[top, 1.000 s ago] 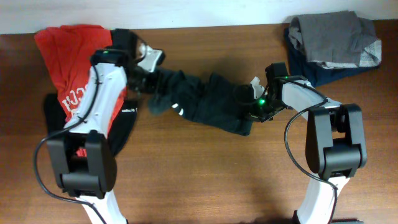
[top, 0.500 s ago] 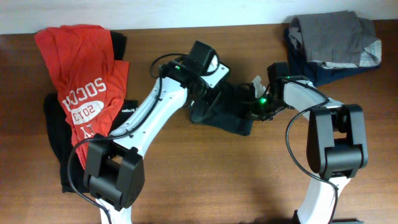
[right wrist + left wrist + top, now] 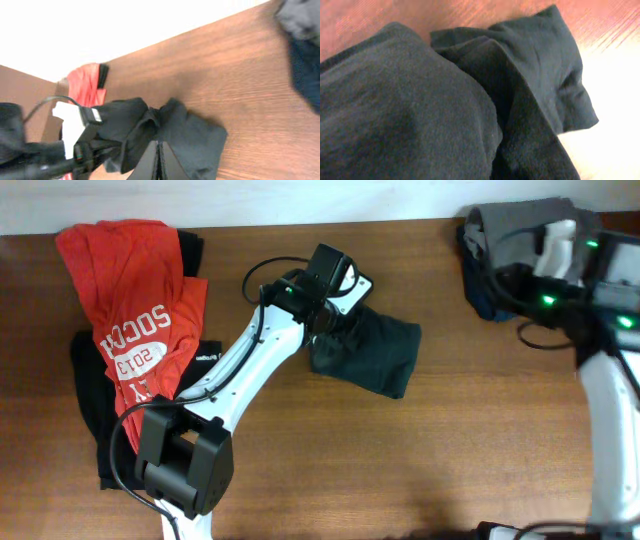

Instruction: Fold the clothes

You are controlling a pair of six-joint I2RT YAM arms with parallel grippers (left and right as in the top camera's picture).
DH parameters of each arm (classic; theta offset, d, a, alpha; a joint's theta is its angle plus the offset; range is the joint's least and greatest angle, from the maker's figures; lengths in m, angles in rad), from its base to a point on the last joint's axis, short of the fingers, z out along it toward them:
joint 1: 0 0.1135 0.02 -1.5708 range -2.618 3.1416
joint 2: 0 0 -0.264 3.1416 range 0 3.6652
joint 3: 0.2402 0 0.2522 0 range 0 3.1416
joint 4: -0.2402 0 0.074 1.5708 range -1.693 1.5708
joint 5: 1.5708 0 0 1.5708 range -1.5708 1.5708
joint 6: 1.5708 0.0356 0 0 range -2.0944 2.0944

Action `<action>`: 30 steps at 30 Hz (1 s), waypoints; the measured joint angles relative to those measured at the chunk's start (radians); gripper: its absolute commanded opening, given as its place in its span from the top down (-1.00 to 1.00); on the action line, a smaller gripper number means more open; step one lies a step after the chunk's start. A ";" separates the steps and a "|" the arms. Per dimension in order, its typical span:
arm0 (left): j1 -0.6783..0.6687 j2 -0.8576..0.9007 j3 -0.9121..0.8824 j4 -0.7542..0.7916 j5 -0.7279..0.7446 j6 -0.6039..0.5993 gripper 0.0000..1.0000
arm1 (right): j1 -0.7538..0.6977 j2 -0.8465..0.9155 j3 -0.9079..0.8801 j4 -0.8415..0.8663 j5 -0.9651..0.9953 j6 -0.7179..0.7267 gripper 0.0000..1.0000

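Now your left tool is pinched shut on the black garment, doubled over mid-way along the worktop, likely to lay that fold flat. Your right tool hangs closed and empty, clear of it.

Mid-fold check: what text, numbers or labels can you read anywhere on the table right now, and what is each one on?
"SOCC": large white curved print on the red cloth T-shirt, seen upside down; rest of the word not visible.
"2013": white, beside that print, same shirt.
Small white lettering on the black cloth under the red shirt: too small to read.
The black folded garment at centre: no print showing.
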 measured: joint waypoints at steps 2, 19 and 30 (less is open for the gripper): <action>-0.012 0.004 0.000 0.036 0.016 0.000 0.56 | -0.031 -0.019 0.000 -0.038 -0.003 0.001 0.92; -0.143 0.043 0.043 0.079 0.105 -0.014 -0.98 | -0.106 -0.001 -0.006 -0.077 -0.002 0.000 0.92; 0.161 0.049 0.573 -0.159 0.109 -0.066 -0.98 | -0.007 0.077 -0.007 -0.139 -0.019 -0.175 -0.03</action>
